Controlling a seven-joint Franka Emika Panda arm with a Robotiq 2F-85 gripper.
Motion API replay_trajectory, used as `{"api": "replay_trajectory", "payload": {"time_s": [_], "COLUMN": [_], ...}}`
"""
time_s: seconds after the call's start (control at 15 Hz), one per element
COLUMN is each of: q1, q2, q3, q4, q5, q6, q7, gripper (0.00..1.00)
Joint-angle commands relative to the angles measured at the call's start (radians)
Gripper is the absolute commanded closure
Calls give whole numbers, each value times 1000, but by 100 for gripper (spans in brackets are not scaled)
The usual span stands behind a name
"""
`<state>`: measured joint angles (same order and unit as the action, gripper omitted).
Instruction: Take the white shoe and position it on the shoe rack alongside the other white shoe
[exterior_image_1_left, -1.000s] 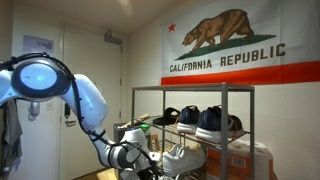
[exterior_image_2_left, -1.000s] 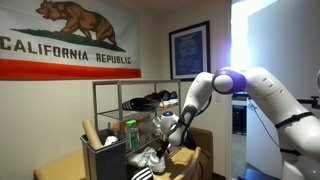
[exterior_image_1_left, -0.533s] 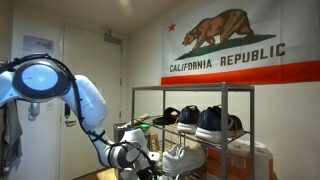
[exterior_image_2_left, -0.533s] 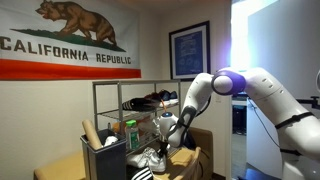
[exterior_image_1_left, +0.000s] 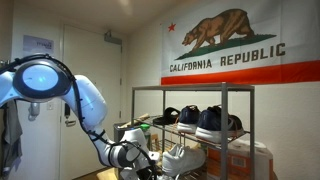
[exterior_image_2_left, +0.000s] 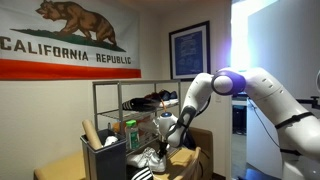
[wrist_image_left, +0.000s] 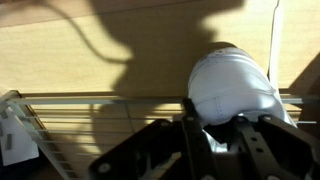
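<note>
The white shoe (wrist_image_left: 235, 88) fills the right of the wrist view, one rounded end sitting between the dark fingers (wrist_image_left: 192, 135). My gripper (wrist_image_left: 218, 138) is shut on that end. Beneath it run the thin rails of the shoe rack (wrist_image_left: 90, 103). In the second exterior view the gripper (exterior_image_1_left: 152, 164) (exterior_image_2_left: 166, 140) is low at the rack's (exterior_image_1_left: 226, 92) (exterior_image_2_left: 96, 100) lower tier, against the white shoe (exterior_image_1_left: 187, 158) (exterior_image_2_left: 150, 158). I cannot pick out the other white shoe as a separate thing.
Dark navy sneakers (exterior_image_1_left: 216, 121) and black slide sandals (exterior_image_1_left: 170, 116) sit on the tier below the rack's top. A cardboard box (exterior_image_1_left: 252, 160) stands beside the rack. A dark bin (exterior_image_2_left: 106, 154) is near the front. Flag and wall lie close behind.
The arm and the shoe keep their places in both exterior views. The jaws have drawn in onto the shoe's end.
</note>
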<state>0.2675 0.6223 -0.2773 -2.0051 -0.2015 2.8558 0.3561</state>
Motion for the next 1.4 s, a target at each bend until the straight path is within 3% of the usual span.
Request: {"api": "replay_trajectory", "payload": {"time_s": [0.0,0.53,1.33], "q1": [-28,-38,-151], "q2": [-3,-78,-322], "q3": [38,65,190], "q4": [24,10,-143], "q5": [22,11,60], "q6": [-67,-237,-396], "q7": [-36,-24,-113], "gripper": [95,95,96]}}
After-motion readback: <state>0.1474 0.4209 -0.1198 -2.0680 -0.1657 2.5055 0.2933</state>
